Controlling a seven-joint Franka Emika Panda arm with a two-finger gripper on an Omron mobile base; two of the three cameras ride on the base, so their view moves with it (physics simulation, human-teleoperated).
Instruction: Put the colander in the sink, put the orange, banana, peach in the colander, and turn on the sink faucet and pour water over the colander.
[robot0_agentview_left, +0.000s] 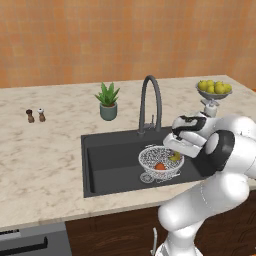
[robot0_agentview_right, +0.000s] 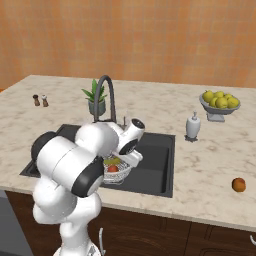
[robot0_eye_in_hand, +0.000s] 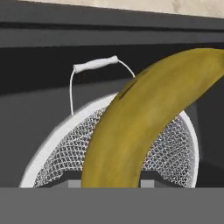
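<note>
Curved yellow banana (robot0_eye_in_hand: 144, 122) held over the silvery wire-mesh colander (robot0_eye_in_hand: 57, 153).
Fingers grip its middle; light, soft-skinned, bruisable, so it wants easy release just above the colander's rim.

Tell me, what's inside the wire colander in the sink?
The colander holds an orange-red round fruit, and the banana reaches into it, apparently held in the gripper. The robot's arm covers part of the bowl, so anything else inside is hidden.
</note>
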